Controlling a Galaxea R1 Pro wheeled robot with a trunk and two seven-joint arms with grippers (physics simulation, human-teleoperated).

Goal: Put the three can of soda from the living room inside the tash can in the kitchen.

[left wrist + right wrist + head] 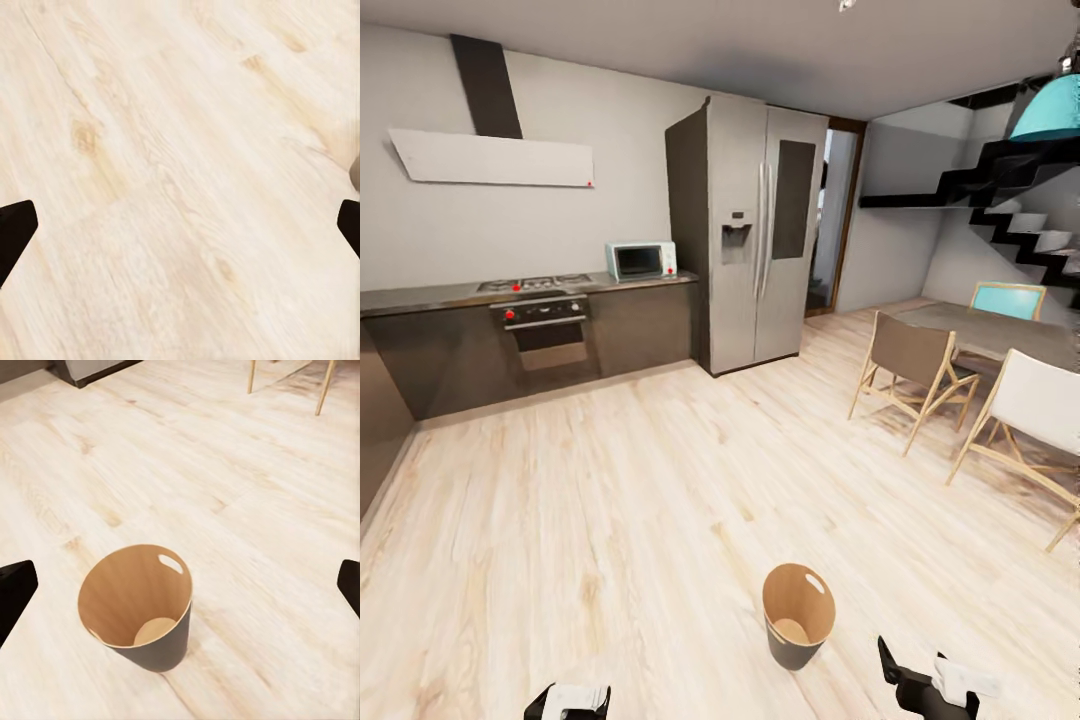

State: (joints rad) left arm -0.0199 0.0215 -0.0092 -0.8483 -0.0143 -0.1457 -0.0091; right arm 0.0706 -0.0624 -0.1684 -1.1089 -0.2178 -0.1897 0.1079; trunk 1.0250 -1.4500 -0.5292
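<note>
one tash can (142,615) before spread right jaws

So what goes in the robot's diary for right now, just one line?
place: kitchen | trash can: upright on wood floor, no can seen inside | left gripper: open, empty | right gripper: open, empty, facing trash can

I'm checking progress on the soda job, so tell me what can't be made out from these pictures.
- Trash can bottom: near wall hides part of it in the head and right wrist views.
- Left gripper: fingers cut off by the left wrist view's edges.
- Right gripper: likewise cut off, right wrist view.
</note>
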